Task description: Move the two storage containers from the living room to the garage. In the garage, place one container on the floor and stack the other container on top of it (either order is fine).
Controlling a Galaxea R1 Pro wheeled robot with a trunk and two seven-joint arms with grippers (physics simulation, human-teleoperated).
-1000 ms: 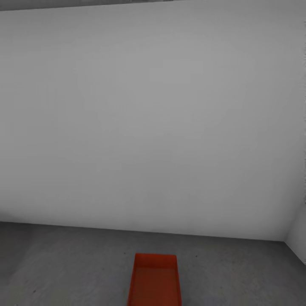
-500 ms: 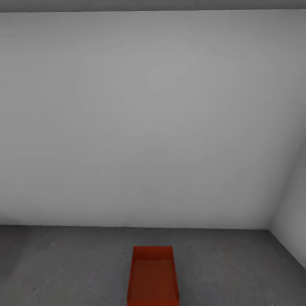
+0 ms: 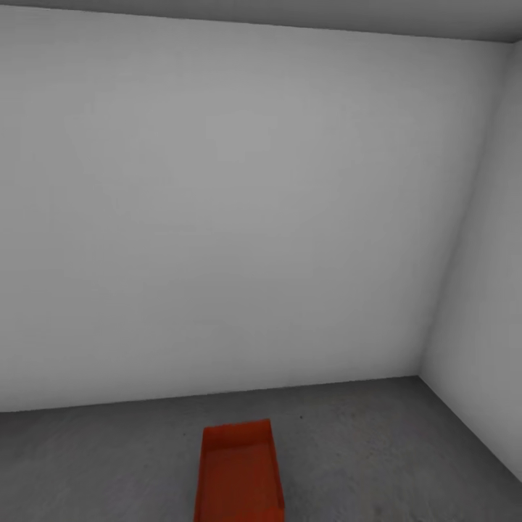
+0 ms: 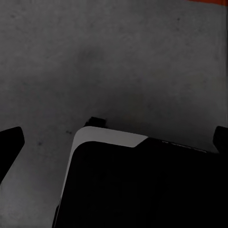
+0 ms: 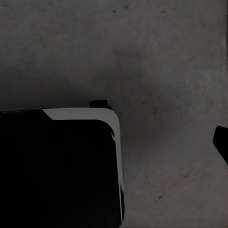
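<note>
One orange-red open-top storage container stands empty on the garage's dark grey concrete floor, low in the middle of the head view, a short way from the pale wall. A thin orange strip of a container touches the edge of the left wrist view. My left gripper hangs over bare floor, its dark fingertips far apart and holding nothing. Above the floor, my right gripper shows one dark fingertip at the frame's edge, with nothing held.
Plain pale grey walls meet in a corner at the right. My own black and white base shows under both wrist cameras. Open concrete lies on both sides of the container.
The head view has swung and tilted, bringing the right-hand wall corner and the ceiling edge into sight. The container stays where it was on the floor.
</note>
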